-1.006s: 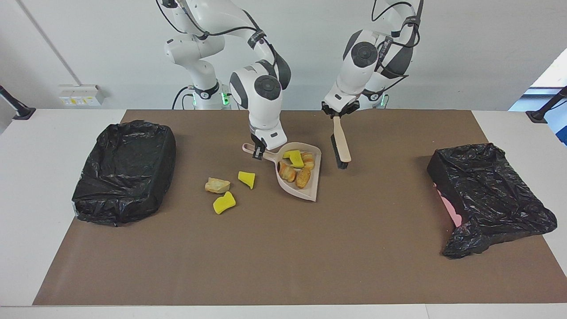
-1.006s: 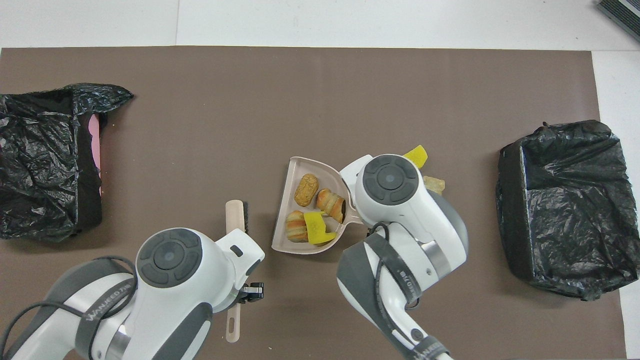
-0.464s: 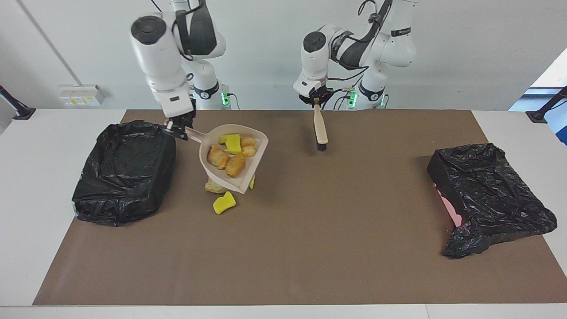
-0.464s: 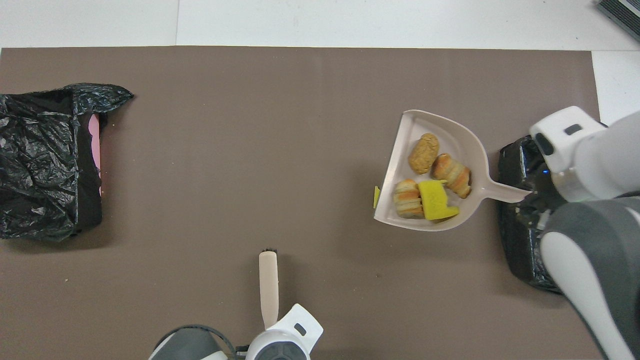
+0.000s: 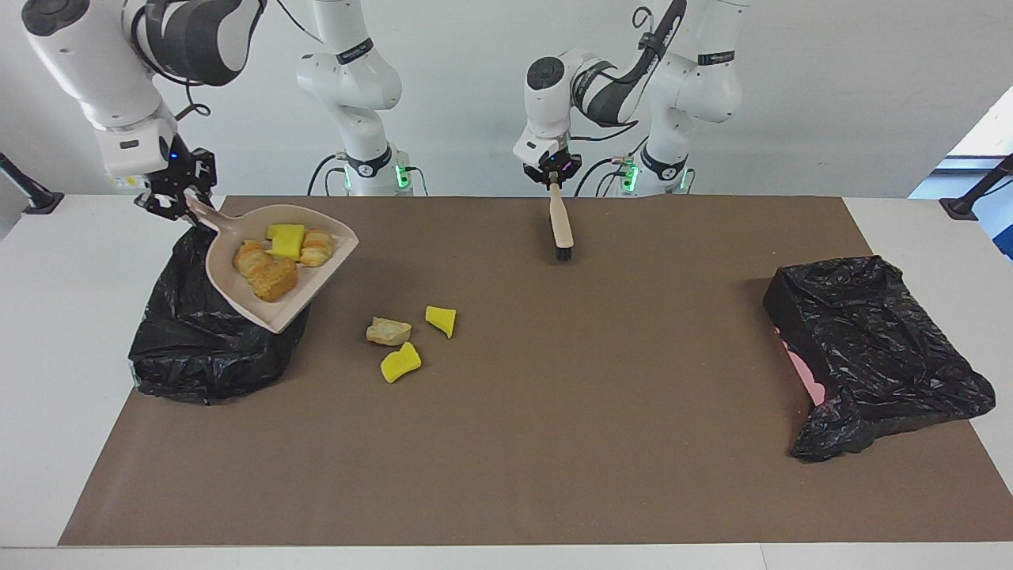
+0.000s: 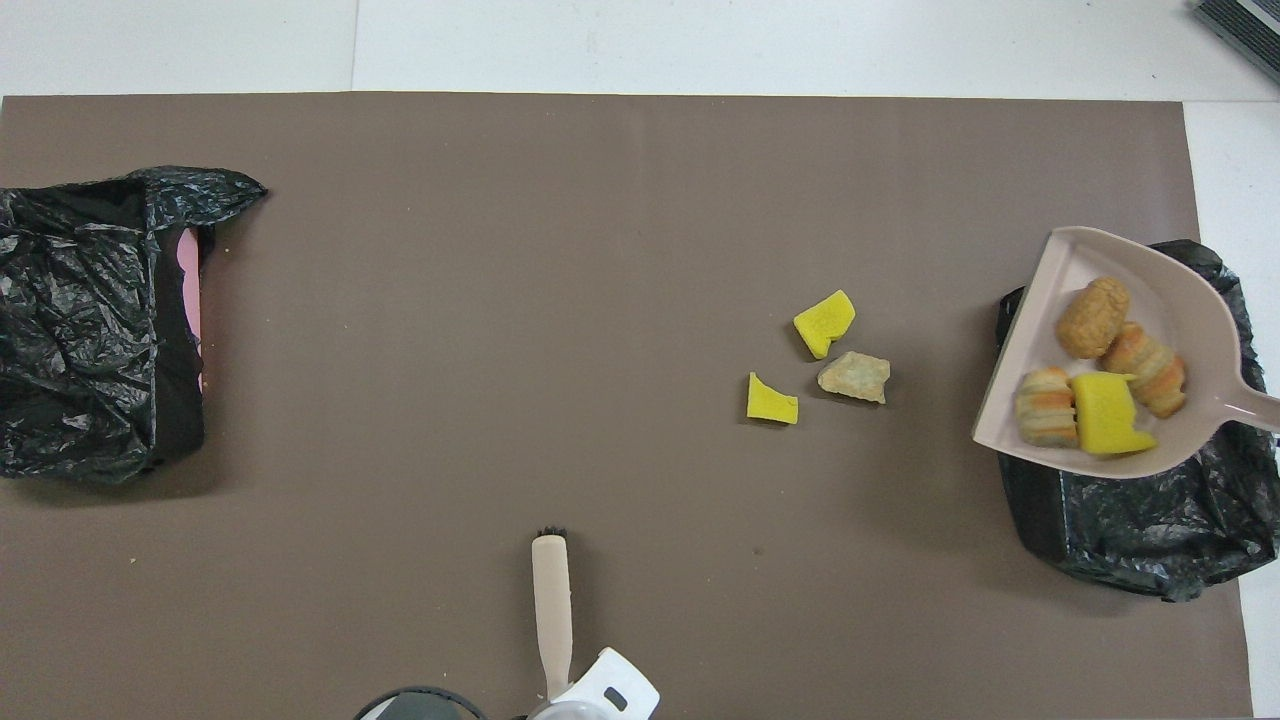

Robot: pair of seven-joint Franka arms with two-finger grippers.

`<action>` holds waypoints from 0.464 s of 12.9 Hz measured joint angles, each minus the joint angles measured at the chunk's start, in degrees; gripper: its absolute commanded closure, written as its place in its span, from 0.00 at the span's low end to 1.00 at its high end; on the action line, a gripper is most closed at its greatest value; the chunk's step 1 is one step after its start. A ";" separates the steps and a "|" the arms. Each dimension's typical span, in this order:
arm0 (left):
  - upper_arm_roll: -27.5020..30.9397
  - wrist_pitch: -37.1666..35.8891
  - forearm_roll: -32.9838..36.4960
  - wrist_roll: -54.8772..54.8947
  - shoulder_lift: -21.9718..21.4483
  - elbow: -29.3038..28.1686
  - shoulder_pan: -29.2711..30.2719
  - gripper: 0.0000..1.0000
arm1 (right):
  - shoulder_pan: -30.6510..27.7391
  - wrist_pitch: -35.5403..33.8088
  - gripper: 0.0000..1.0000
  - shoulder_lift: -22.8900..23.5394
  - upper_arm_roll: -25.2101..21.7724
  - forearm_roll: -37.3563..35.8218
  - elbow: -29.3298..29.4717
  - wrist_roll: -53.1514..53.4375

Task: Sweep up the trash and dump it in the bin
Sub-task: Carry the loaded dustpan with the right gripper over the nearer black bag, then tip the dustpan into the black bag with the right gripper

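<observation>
My right gripper (image 5: 186, 199) is shut on the handle of the beige dustpan (image 5: 305, 273), which it holds tilted in the air over the black-bagged bin (image 5: 214, 348) at the right arm's end of the table. The pan (image 6: 1185, 295) carries trash: a yellow sponge piece (image 6: 1105, 415) and three tan bread lumps (image 6: 1093, 317). Three more trash pieces lie on the brown mat beside that bin: two yellow sponge bits (image 5: 400, 362) (image 5: 441, 318) and a tan lump (image 5: 388, 331). My left gripper (image 5: 554, 178) is shut on the brush (image 5: 562, 226), which hangs bristles down over the mat near the robots.
A second bin lined with a black bag (image 5: 870, 348), pink showing at its side, stands at the left arm's end of the table. The brown mat (image 5: 554, 435) covers most of the white table.
The right arm lifted the loaded dustpan off the mat and carried it over the bin at its end. The left arm drew the brush back toward the robots and lowered it.
</observation>
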 measured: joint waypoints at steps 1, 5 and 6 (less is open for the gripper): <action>0.00 0.44 -0.12 0.01 0.34 0.00 0.00 0.99 | -1.86 0.51 1.00 0.01 -0.03 -2.82 0.00 -1.28; 0.00 0.92 -0.14 1.61 1.44 0.00 0.00 0.64 | -6.15 5.82 1.00 1.13 -0.06 -14.39 -0.93 -6.54; 0.01 0.96 -0.15 2.01 1.76 0.00 0.00 0.37 | -6.10 6.57 1.00 1.32 0.08 -17.62 -1.36 -7.85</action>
